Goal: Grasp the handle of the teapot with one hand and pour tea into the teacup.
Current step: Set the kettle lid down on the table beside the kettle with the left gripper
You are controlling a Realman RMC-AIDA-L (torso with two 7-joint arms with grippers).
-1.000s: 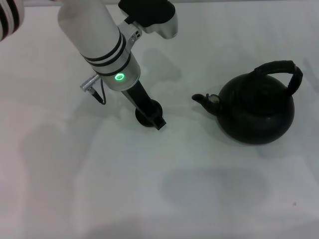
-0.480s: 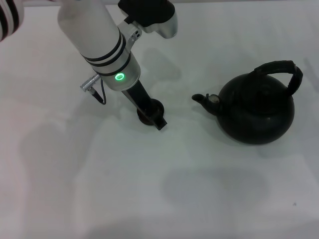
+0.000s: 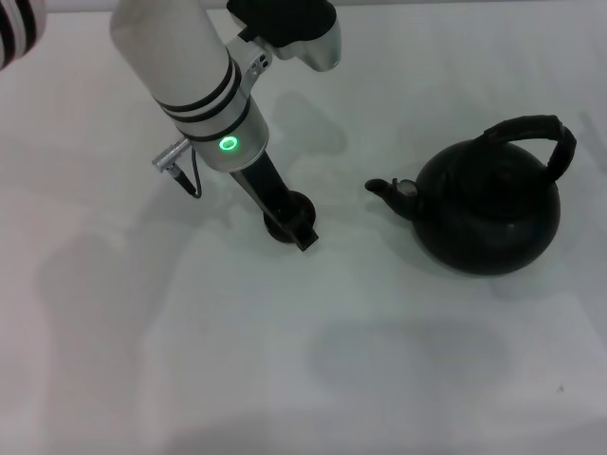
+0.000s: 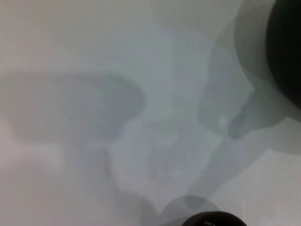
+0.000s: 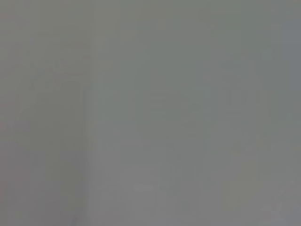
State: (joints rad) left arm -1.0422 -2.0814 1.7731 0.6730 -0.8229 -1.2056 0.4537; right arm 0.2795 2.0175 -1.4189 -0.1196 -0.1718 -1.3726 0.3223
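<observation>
The matte-black teapot (image 3: 488,210) stands on the white table at the right, its spout (image 3: 384,188) pointing left. Its black arched handle (image 3: 537,131) stands over its top with nothing holding it. The small dark teacup (image 3: 281,210) sits left of the spout, a short gap away. My left gripper (image 3: 292,226) reaches down onto the cup and is mostly open against its rim, with one black finger (image 3: 303,234) lying across it. In the left wrist view the cup's rim (image 4: 211,219) and part of the teapot (image 4: 286,47) show. No tea shows. My right gripper is out of view.
The white table (image 3: 285,360) spreads to the front and left. My left arm's white forearm (image 3: 185,66) with its green light crosses the back left. The right wrist view shows only a plain grey surface.
My left gripper and the teacup have shifted slightly to the right, toward the teapot's spout. The teapot has not moved.
</observation>
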